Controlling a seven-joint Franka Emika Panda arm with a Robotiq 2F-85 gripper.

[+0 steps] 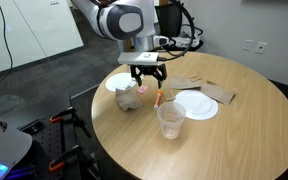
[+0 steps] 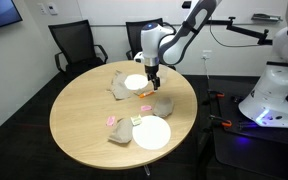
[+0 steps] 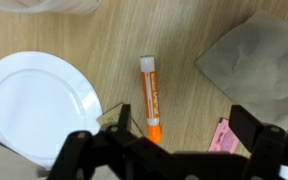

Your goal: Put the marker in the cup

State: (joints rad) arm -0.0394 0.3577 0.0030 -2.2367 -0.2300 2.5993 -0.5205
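We see the tool [image 3: 166, 140] spread wide above the marker [image 3: 151, 98], lying on the table [image 3: 114, 40] beside a plate [image 3: 34, 100]; its barrel print is unreadable.

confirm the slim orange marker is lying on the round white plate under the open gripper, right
No: in the wrist view the slim orange marker lies on the wooden table beside the round white plate, not on it, under the open gripper.

Arm [image 1: 124, 20] comes in from 12 o'clock, wrist bent down. Gripper [image 1: 148, 77] vertical, jaws wide apart, fingers [image 3: 76, 152] at 6 o'clock in wrist view.
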